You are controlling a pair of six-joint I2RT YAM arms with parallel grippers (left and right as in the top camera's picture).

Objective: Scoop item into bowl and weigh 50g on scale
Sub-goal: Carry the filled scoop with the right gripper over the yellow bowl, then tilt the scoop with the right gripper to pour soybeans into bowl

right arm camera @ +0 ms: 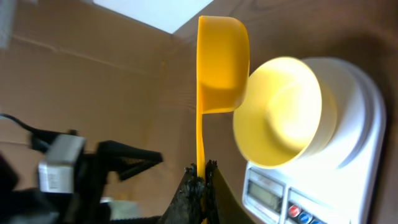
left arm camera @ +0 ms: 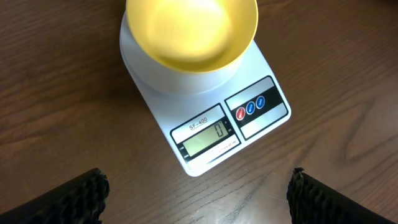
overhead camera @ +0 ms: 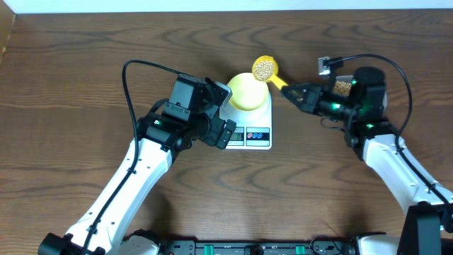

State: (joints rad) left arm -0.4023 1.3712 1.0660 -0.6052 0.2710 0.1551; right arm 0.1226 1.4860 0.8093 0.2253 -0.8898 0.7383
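In front of the left jaws: I find the scale flat on the table, its front edge turned toward the fingertips.
display: I read a single zero. Three small round buttons sit just beside it, one red and two blue.
left gripper: I note the jaws spread wide with nothing between them. The fingertips stand apart from the scale, one to each side of its front corner.
bowl: it sits on the scale's platform, beyond the display as seen from the left jaws. I see its inside bare.
right gripper: I note the jaws pinched tight on the end of the scoop's thin handle.
scoop: bright yellow, it reaches straight out ahead of the right jaws. Its cup lies at the bowl's far rim. I cannot tell whether cup and rim touch.
beans: I see a heap filling the scoop's cup, at the far end of the handle from the right jaws, open side up in the overhead view.
behind the right jaws: more beans show close by the wrist. I cannot make out what holds them.
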